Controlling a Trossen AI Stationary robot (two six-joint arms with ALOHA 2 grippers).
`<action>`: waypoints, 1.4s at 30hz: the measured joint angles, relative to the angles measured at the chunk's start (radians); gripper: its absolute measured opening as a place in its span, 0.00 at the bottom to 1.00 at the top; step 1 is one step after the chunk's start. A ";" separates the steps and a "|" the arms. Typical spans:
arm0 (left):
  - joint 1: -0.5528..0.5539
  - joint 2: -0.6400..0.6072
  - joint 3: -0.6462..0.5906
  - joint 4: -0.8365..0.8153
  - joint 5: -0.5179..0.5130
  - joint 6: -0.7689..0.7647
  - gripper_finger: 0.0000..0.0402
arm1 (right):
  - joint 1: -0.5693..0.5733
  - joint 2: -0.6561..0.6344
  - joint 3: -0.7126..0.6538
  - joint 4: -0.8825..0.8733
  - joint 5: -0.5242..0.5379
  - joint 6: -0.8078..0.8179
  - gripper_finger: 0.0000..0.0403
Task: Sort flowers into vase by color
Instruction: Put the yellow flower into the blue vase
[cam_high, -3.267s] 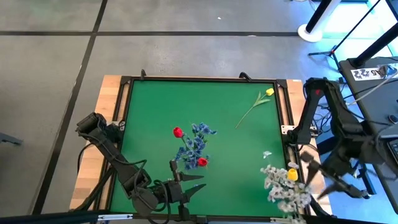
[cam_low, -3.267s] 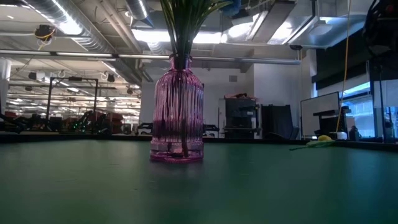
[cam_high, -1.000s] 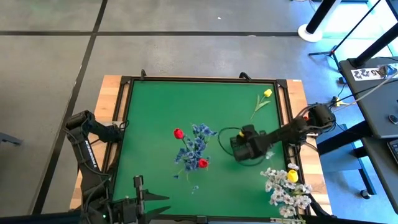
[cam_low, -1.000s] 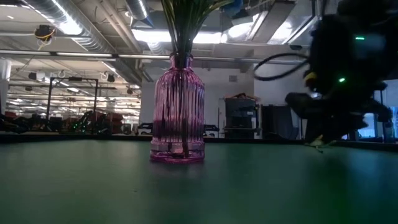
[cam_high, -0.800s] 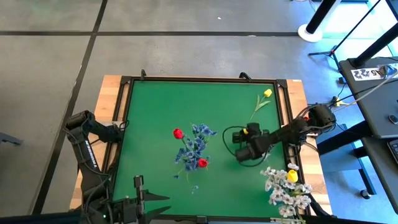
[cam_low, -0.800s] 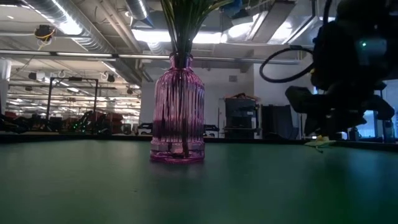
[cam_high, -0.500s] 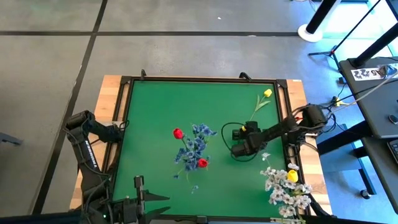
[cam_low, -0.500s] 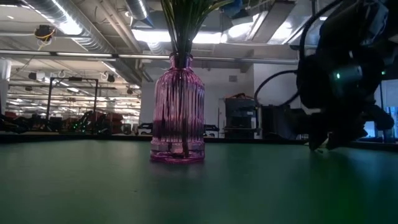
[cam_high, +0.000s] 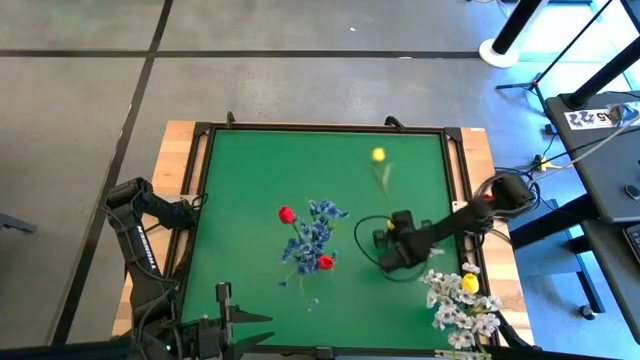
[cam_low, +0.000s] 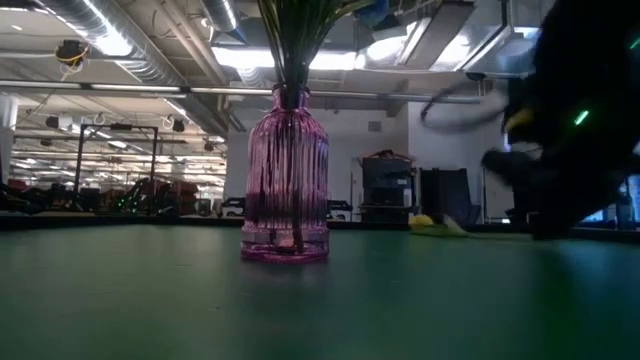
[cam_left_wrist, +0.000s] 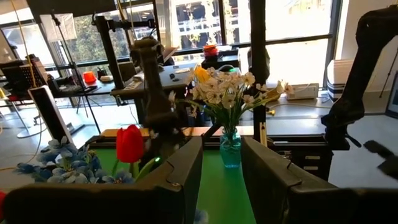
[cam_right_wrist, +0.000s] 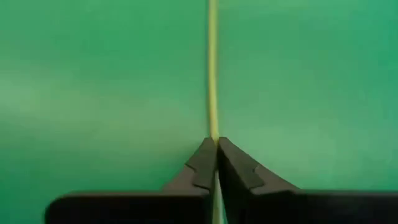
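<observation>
A yellow tulip's bud (cam_high: 378, 155) lies toward the mat's far side, and its thin stem (cam_right_wrist: 213, 74) runs back to my right gripper (cam_high: 393, 240), which is shut on it. In the low view the bud (cam_low: 424, 222) shows low near the mat. A purple vase (cam_low: 286, 175) at the middle holds red tulips and blue sprays (cam_high: 310, 235). At the near right, a teal vase (cam_left_wrist: 230, 148) holds whitish sprays and a yellow bud (cam_high: 460, 298). My left gripper (cam_left_wrist: 219, 180) waits open at the near edge, with nothing between its fingers. My right gripper pinches the tulip's stem (cam_right_wrist: 213, 134) between its two fingertips, well away from the bud. The fingers come from above, over the green mat. The stem runs straight on ahead of the fingers toward the bud. I cannot tell whether the bud end rests on the mat.
A raised black frame (cam_high: 455, 170) borders the green mat (cam_high: 250, 180). Bare mat lies along the far and left sides. A small blue blossom (cam_high: 313, 301) hangs from the purple vase's bouquet. Stands and desks show beyond the table's right side.
My right gripper has moved in over the mat and taken hold of the yellow tulip's stem. The flower has turned about: its bud has swept from the far right corner toward the left, while the stem end has stayed near the gripper.
</observation>
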 joint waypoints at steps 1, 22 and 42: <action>0.000 0.000 0.000 0.000 0.001 0.000 0.27 | 0.025 -0.021 0.014 -0.018 -0.011 -0.016 0.06; 0.001 0.000 0.000 0.000 0.002 0.029 0.27 | -0.293 -0.098 0.086 0.005 0.152 -0.454 0.53; 0.000 0.001 0.000 -0.007 0.010 0.022 0.27 | -0.619 -0.050 -0.017 0.374 -0.139 -0.851 0.41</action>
